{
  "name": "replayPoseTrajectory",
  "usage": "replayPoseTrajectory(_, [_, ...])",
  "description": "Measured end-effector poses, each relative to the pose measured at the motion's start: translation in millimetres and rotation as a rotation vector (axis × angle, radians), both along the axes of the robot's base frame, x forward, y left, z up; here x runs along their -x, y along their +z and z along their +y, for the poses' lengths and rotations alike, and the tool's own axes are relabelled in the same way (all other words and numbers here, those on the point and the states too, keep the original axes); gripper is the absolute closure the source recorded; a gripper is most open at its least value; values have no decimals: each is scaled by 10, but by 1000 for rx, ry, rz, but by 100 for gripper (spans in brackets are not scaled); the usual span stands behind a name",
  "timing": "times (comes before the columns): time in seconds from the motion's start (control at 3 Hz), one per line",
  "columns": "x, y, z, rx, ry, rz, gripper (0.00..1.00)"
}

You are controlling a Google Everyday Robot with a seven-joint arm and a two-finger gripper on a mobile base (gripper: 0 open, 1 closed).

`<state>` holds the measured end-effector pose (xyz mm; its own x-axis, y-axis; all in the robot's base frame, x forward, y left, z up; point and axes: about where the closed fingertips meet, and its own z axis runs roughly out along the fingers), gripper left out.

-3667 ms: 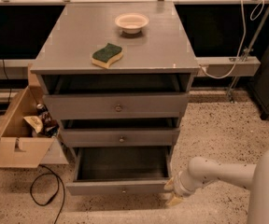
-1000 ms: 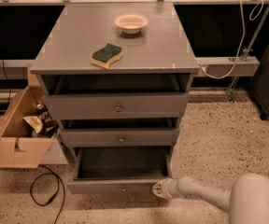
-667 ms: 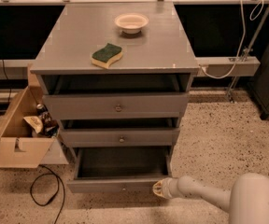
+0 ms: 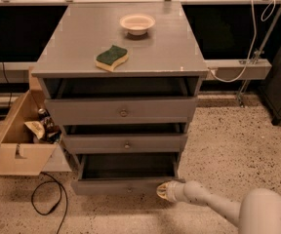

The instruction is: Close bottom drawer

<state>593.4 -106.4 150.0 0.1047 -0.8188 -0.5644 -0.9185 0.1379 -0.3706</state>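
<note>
The grey three-drawer chest stands in the middle of the camera view. Its bottom drawer is partly pulled out, and its dark inside shows behind the shallow front panel. My gripper is low at the right end of that front panel, touching or almost touching it. My white arm reaches in from the lower right. The middle drawer and the top drawer each stand slightly out.
A green and yellow sponge and a small pale bowl lie on the chest top. An open cardboard box with items stands on the floor to the left. A black cable loops on the speckled floor in front of it.
The gripper has moved in with the right end of the bottom drawer's front. The drawer front now sits a little further in than before.
</note>
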Motion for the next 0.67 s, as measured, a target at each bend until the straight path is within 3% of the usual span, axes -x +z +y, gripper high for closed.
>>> replayPoseTrajectory(0.67, [-209, -72, -78, 105, -56, 32, 100])
